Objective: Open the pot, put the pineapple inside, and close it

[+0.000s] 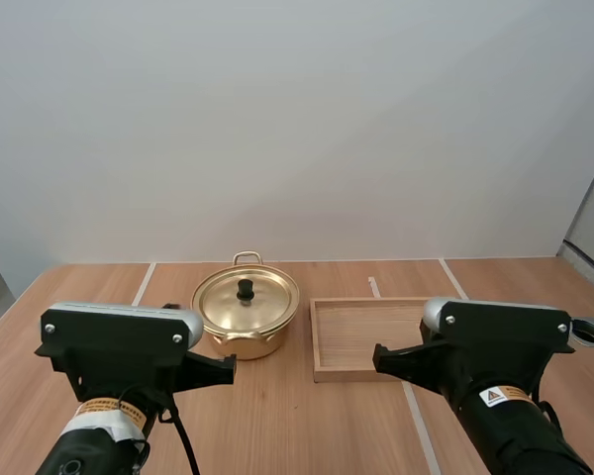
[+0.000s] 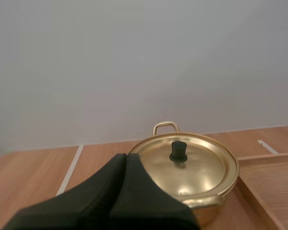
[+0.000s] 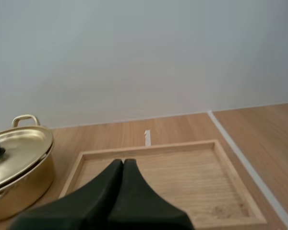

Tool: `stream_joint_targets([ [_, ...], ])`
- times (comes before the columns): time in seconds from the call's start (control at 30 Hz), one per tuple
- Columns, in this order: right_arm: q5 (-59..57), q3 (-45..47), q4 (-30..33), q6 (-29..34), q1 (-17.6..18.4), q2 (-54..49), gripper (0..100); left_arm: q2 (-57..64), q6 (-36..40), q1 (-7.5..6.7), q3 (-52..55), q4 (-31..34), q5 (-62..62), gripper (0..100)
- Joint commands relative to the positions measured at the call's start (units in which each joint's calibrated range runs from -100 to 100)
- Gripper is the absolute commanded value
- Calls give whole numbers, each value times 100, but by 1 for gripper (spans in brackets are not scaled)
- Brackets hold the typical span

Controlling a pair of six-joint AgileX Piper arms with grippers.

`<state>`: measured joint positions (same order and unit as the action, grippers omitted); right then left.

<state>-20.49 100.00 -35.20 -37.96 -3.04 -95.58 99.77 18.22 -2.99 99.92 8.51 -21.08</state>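
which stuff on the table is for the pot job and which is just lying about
For the job: pot; lid, sitting on the pot.
Lying about: wooden tray, beside the pot.

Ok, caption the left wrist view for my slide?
Left gripper, shut, pointed at the lidded gold pot beside the wooden tray.
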Motion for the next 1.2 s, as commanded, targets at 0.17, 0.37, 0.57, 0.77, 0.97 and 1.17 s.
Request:
stream_joint_targets([
  [0.17, -837, 0, 425, -44, -73, -23, 0, 23, 67, 4, 8, -213, -940, 0],
  [0.37, -1308, 0, 526, -7, -71, -23, 0, 23, 141, 4, 8, -213, -781, 0],
  [0.57, -1326, 0, 503, -7, -71, -23, 0, 23, 141, 4, 8, -213, -622, 0],
  [0.77, -1436, 0, 358, -7, -71, -23, 0, 23, 141, 4, 8, -213, -622, 0],
  [0.97, -1587, 0, 231, -7, -71, -23, 0, 23, 141, 4, 8, -213, -622, 0],
  [1.17, -1456, 0, 617, 358, -71, -23, 0, 23, 141, 4, 8, -213, -622, 0],
])
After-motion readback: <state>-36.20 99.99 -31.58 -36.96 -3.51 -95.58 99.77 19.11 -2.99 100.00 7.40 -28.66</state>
